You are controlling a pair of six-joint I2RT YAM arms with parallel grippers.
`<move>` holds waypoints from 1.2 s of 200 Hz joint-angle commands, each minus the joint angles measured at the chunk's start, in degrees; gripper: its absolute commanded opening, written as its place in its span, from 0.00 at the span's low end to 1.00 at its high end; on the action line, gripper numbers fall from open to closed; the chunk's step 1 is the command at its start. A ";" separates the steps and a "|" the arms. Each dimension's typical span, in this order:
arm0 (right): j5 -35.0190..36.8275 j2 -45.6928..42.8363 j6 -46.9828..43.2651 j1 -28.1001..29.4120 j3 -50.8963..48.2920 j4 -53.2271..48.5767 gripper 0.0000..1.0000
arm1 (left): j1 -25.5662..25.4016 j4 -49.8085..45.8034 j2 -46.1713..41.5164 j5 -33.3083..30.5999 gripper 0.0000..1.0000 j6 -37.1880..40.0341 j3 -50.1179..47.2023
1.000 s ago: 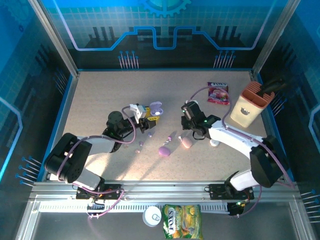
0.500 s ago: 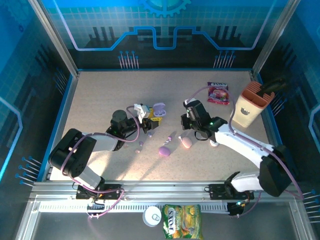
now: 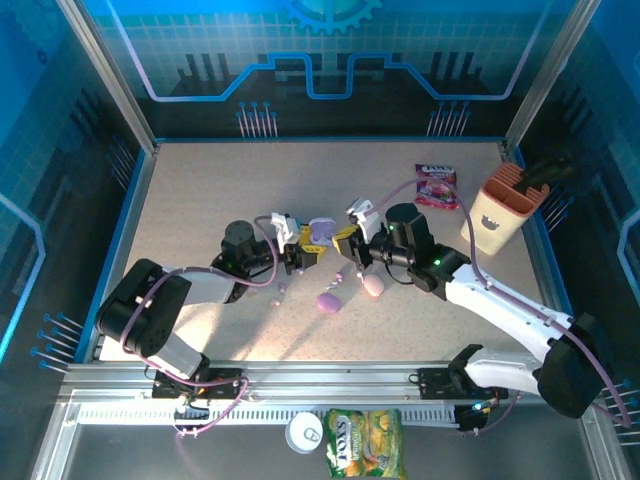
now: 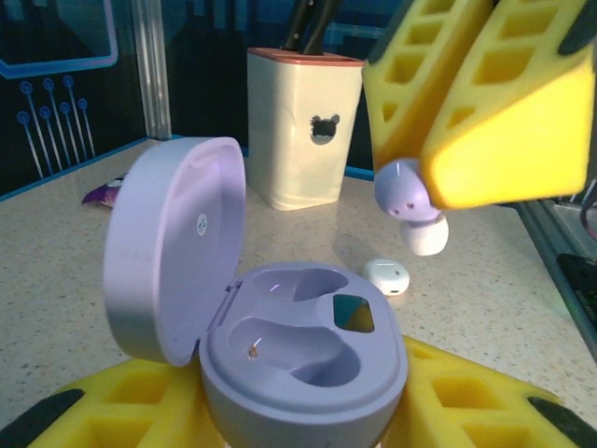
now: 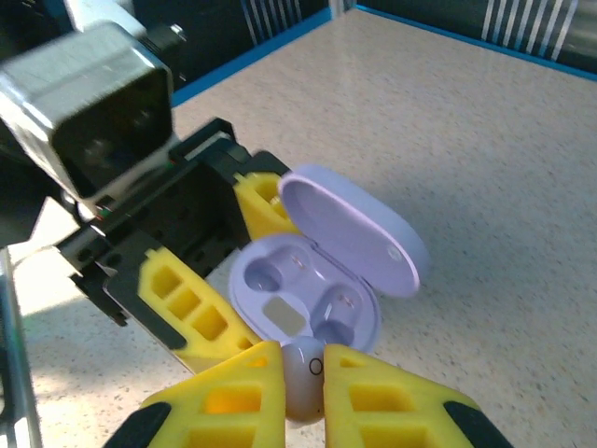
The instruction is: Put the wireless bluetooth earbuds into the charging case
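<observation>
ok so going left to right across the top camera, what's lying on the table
purple pebble-shaped case → pink pebble-shaped case → purple snack packet → beige plastic holder cup

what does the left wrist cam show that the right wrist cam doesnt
Left wrist: the cream holder and a small white item on the table behind. Right wrist: the left arm's grey camera block. Both: the lilac case, lid open, held in the left gripper, with the lilac earbud pinched in the right gripper above it.
</observation>
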 commanded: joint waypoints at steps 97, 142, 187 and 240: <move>-1.48 4.68 -3.16 1.29 0.95 4.18 0.12 | -0.29 -1.55 -4.82 6.47 0.41 0.91 -1.93; -2.52 5.55 -3.37 1.29 0.21 4.65 0.13 | -0.32 -1.52 -5.19 5.72 0.41 0.88 -2.07; -2.75 2.01 -2.31 1.10 -0.30 4.71 0.44 | -0.08 -1.11 -5.26 3.73 0.41 1.61 -2.47; -3.74 -5.27 4.26 -2.00 -6.90 10.27 0.55 | 1.18 0.84 -5.12 3.25 0.41 0.83 -2.80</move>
